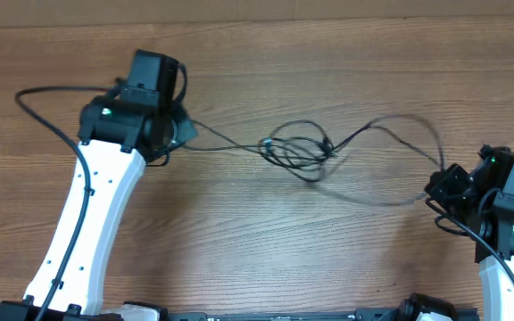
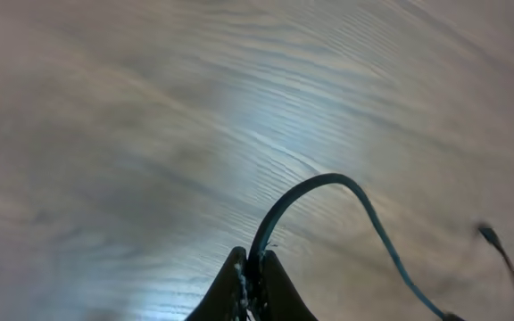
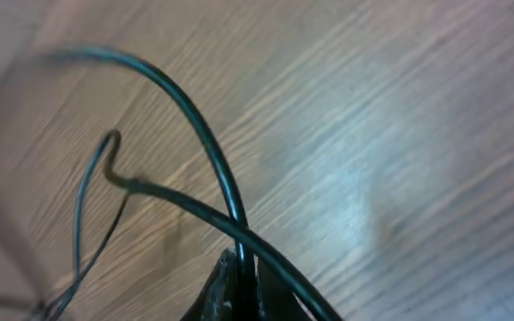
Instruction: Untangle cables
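Overhead view: the cables [image 1: 300,150] form a knot at the middle of the table [image 1: 239,53], with strands running to both arms. The left claw [image 2: 251,270] is clamped on one strand; the right claw [image 3: 241,272] clamps another.

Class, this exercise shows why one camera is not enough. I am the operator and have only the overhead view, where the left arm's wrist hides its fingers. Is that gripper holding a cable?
Observer: Yes. The left wrist view shows the left gripper shut on a black cable that arches up out of it.
Operator: And the right side?
Observer: The right gripper is shut on one strand, which curves away to the upper left.
Operator: Only one?
Observer: A second strand crosses right at the tips. I cannot tell whether it is clamped.
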Motion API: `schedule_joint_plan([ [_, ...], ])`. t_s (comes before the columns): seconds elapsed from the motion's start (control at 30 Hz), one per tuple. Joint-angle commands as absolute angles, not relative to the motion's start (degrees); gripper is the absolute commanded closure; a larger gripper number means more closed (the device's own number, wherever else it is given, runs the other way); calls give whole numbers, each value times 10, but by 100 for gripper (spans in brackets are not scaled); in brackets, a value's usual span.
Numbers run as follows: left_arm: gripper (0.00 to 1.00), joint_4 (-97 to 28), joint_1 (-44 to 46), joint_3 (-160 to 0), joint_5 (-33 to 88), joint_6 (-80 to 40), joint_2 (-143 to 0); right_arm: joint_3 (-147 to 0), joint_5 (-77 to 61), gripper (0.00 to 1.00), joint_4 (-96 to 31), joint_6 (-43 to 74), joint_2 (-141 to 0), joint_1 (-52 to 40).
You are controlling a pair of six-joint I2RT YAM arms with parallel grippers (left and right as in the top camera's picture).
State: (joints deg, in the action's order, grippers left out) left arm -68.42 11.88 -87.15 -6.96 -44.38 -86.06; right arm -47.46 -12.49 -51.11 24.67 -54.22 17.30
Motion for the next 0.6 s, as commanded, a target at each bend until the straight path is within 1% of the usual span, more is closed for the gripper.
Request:
schedule_joint_plan([
  [0.0, 95, -689, 113, -881, -88, -612, -857, -484, -249, 96, -511, 263, -538, 176],
  [0.07, 94, -685, 119, -881, -65, -635, -863, -484, -371, 96, -508, 213, -538, 176],
  [0.1, 96, -679, 123, -881, -55, -634, -867, -484, -438, 96, -507, 177, -538, 176],
  [0.17, 96, -662, 129, -881, -41, -591, -875, -484, -491, 96, -507, 135, -538, 176],
  [0.2, 96, -650, 132, -881, -34, -554, -878, -484, -487, 96, -507, 129, -538, 176],
  [0.23, 96, -632, 135, -881, -20, -489, -882, -484, -462, 96, -509, 130, -538, 176],
  [0.33, 96, -612, 140, -881, 70, -285, -892, -484, -378, 96, -520, 131, -539, 176],
  [0.37, 96, -618, 140, -881, 93, -244, -893, -484, -358, 96, -524, 133, -540, 176],
  [0.43, 96, -655, 140, -881, 105, -194, -896, -484, -307, 95, -539, 137, -544, 176],
  [0.5, 96, -693, 139, -881, 79, -188, -896, -484, -275, 93, -552, 136, -547, 176],
  [0.53, 95, -708, 139, -881, 58, -189, -896, -484, -263, 87, -559, 136, -549, 176],
  [0.57, 88, -724, 139, -881, 35, -196, -896, -484, -254, 77, -564, 136, -552, 176],
])
